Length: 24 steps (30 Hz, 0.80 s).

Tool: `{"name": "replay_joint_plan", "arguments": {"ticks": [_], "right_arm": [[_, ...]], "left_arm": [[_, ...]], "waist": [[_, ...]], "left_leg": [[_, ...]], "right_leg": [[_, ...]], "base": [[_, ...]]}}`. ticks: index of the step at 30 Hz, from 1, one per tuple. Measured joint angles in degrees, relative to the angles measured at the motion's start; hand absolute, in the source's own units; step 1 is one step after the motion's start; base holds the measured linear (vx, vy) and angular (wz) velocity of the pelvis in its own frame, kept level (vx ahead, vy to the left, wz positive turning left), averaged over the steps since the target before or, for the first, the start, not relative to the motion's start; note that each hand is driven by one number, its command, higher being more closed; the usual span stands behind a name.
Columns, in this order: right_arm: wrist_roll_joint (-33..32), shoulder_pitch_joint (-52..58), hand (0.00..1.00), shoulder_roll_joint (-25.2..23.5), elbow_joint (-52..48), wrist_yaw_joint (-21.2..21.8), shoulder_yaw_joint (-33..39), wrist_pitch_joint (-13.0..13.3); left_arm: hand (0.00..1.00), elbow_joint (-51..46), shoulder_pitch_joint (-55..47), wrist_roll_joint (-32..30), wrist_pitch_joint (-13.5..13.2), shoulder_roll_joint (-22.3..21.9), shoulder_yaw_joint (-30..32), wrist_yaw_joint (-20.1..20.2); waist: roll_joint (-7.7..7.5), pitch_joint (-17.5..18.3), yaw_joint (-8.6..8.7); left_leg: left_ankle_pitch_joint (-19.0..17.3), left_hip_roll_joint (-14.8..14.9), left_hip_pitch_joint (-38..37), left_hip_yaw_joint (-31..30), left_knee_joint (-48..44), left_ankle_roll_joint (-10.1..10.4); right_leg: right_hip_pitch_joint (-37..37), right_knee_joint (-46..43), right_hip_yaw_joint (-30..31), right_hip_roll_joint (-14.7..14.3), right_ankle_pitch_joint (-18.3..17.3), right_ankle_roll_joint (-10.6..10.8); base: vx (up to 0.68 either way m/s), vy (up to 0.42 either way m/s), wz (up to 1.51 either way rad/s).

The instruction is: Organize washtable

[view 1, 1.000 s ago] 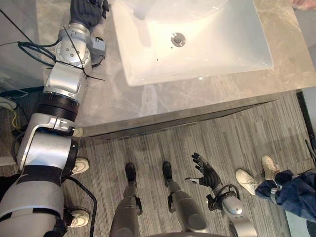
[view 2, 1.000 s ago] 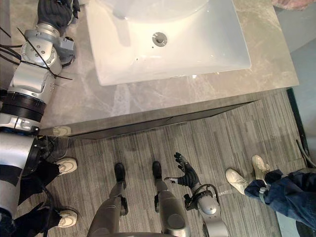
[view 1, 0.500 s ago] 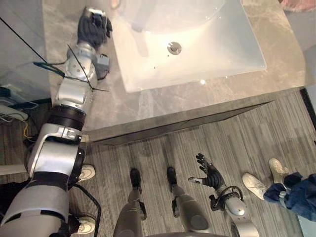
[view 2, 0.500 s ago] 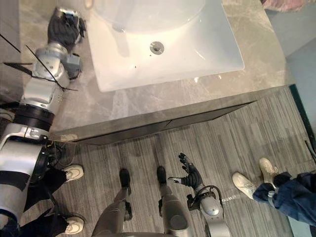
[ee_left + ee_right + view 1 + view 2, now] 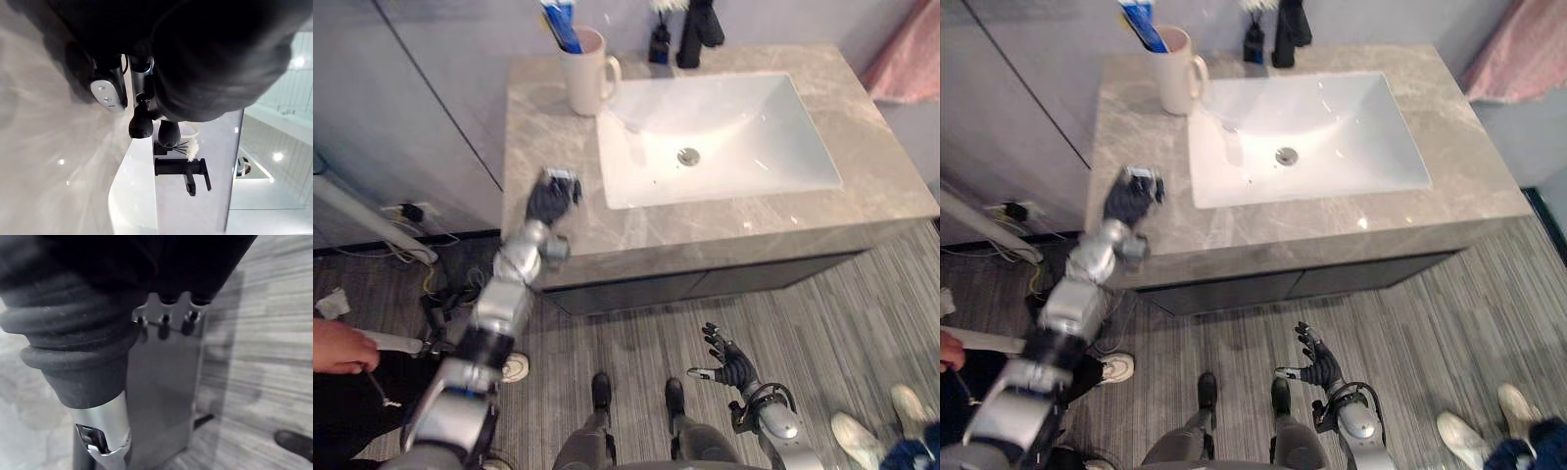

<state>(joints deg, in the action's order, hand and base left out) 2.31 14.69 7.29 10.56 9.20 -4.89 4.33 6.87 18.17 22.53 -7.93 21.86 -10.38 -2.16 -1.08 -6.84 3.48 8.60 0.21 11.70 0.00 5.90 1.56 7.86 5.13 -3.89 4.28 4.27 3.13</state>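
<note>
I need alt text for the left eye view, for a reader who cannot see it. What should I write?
The robot's left hand is over the front left of a grey counter, beside a white sink. A mug holding a tube stands at the back left; the right hand is open above the floor.

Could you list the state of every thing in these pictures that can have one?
mug: upright, a tube standing in it.
sink: empty.
faucet: no water running.
cabinet front: closed.
right hand: open, fingers spread, at about countertop height in front of the cabinet.
left hand: over the left front part of the countertop.
</note>
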Motion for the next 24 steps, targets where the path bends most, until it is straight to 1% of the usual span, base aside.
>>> {"name": "replay_joint_plan", "arguments": {"ticks": [2, 3, 4, 7, 10, 13, 15, 17, 18, 19, 20, 22, 23, 24], "right_arm": [[0.0, -0.2, 0.00, 0.0, 0.1, 0.1, 0.2, 0.0], [0.0, -0.4, 0.00, 0.0, 0.2, 0.2, 0.3, 0.0], [-0.1, -0.8, 0.00, 0.0, 1.1, 0.8, 0.4, 0.0], [-0.1, -1.0, 0.00, -0.1, 2.7, 1.2, 0.5, 0.0], [-0.2, -0.3, 0.00, -0.2, 4.7, 1.2, 0.6, 0.0], [-0.2, 1.6, 0.00, -1.3, 5.2, 1.2, 1.2, 0.0], [-0.6, 2.7, 0.00, -2.4, 7.1, 1.3, 2.1, 0.0], [-0.8, 3.3, 0.00, -2.5, 9.5, 1.4, 2.2, 0.1], [-0.8, 3.6, 0.00, -2.5, 12.1, 1.5, 2.7, 0.1], [-0.8, 3.5, 0.00, -2.6, 15.8, 1.4, 3.3, 0.1], [-0.7, 3.2, 0.00, -2.6, 17.7, 1.2, 3.6, 0.0], [0.3, 2.1, 0.00, -2.6, 25.3, 0.1, 5.7, 0.0], [0.7, 1.7, 0.00, -2.6, 27.2, -0.5, 6.3, -0.3], [0.9, 1.1, 0.00, -2.6, 30.0, -1.2, 7.1, -0.5]], "left_arm": [[1.00, -4.4, -8.3, 3.1, -0.7, -2.3, 0.5, 1.6], [1.00, -5.2, -10.6, 4.1, -1.1, -2.9, 1.2, 2.3], [1.00, -6.7, -15.8, 6.1, -1.4, -3.9, 3.7, 3.3], [1.00, -6.7, -23.9, 7.2, -0.7, -5.0, 6.5, 3.5], [1.00, -6.4, -31.5, 8.5, 0.4, -7.7, 8.0, 4.9], [1.00, -5.7, -37.5, 9.6, 1.0, -10.2, 8.3, 6.7], [1.00, -2.6, -39.7, 10.5, 1.3, -11.4, 8.2, 8.1], [1.00, 2.6, -40.6, 10.7, 2.0, -12.5, 7.8, 9.7], [0.00, 7.0, -40.7, 10.4, 2.7, -12.9, 6.7, 10.3], [0.00, 11.9, -40.7, 10.1, 3.1, -13.3, 5.5, 11.0], [0.00, 14.3, -40.7, 9.6, 3.3, -13.8, 5.1, 11.0], [0.00, 24.9, -39.9, 5.2, 3.9, -15.9, 3.7, 11.2], [0.00, 27.8, -39.3, 3.7, 4.0, -16.5, 3.7, 11.1], [0.00, 31.1, -38.3, 1.5, 3.5, -17.1, 4.3, 10.8]], "waist": [[0.44, 1.6, -1.70], [0.53, 2.0, -1.96], [0.77, 2.5, -2.69], [1.13, 3.3, -2.95], [1.15, 3.8, -4.79], [1.60, 5.1, -4.78], [1.79, 5.4, -4.94], [2.03, 5.6, -4.78], [2.16, 5.7, -4.69], [2.22, 5.8, -4.84], [2.26, 5.8, -4.83], [2.40, 6.0, -4.78], [2.42, 5.9, -4.78], [2.45, 5.9, -4.69]], "left_leg": [[0.0, -0.2, -0.9, -1.1, 0.0, 0.1], [0.0, -0.2, -1.1, -1.4, 0.0, 0.1], [-0.1, -0.3, -2.2, -1.9, 0.0, 0.1], [-0.3, -0.5, -3.3, -3.4, 0.0, 0.3], [-0.4, -0.8, -4.4, -5.2, 0.0, 0.2], [-0.4, -1.3, -5.5, -7.5, 0.0, 0.0], [-0.5, -1.6, -7.0, -8.3, 0.0, 0.0], [-0.5, -2.0, -8.5, -9.8, 0.0, 0.0], [-0.5, -2.2, -9.4, -10.8, 0.0, 0.0], [-0.5, -2.2, -10.1, -11.0, 0.0, 0.0], [-0.5, -2.2, -10.4, -11.1, 0.0, 0.0], [-0.5, -2.0, -11.1, -11.0, 0.0, 0.0], [-0.5, -1.9, -11.3, -10.9, 0.0, 0.0], [-0.5, -1.8, -11.3, -10.8, 0.0, 0.0]], "right_leg": [[-1.4, -0.1, -1.1, 0.1, -0.6, -0.3], [-1.8, -0.1, -1.6, 0.1, -0.7, -0.2], [-3.1, -0.3, -2.4, 0.2, -1.3, -0.2], [-5.0, -0.4, -4.1, 0.2, -2.2, 0.0], [-7.1, -0.1, -6.4, 0.3, -2.7, 0.2], [-9.3, -0.1, -8.8, 0.6, -3.3, 0.4], [-11.3, -0.1, -9.8, 0.7, -3.8, 0.5], [-13.3, -0.2, -11.2, 0.9, -4.4, 0.8], [-14.6, -0.3, -12.3, 1.0, -4.8, 0.8], [-15.2, -0.8, -12.7, 1.0, -5.3, 0.9], [-15.5, -1.1, -12.9, 1.0, -5.5, 0.9], [-15.8, -2.0, -12.8, 0.9, -6.0, 0.9], [-15.8, -2.1, -12.6, 0.9, -6.1, 0.9], [-15.7, -2.1, -12.1, 0.8, -6.1, 0.9]], "base": [[0.03, 0.015, 0.32], [0.02, 0.007, 0.28], [0.00, 0.005, 0.26], [-0.01, 0.002, 0.34], [-0.04, 0.010, 0.37], [-0.01, 0.007, 0.39], [0.02, 0.001, 0.31], [0.01, -0.010, 0.37], [0.00, -0.014, 0.38], [0.00, -0.015, 0.31], [-0.01, -0.021, 0.15], [0.00, 0.000, 0.00], [-0.02, -0.016, -0.08], [-0.03, -0.017, -0.22]]}}
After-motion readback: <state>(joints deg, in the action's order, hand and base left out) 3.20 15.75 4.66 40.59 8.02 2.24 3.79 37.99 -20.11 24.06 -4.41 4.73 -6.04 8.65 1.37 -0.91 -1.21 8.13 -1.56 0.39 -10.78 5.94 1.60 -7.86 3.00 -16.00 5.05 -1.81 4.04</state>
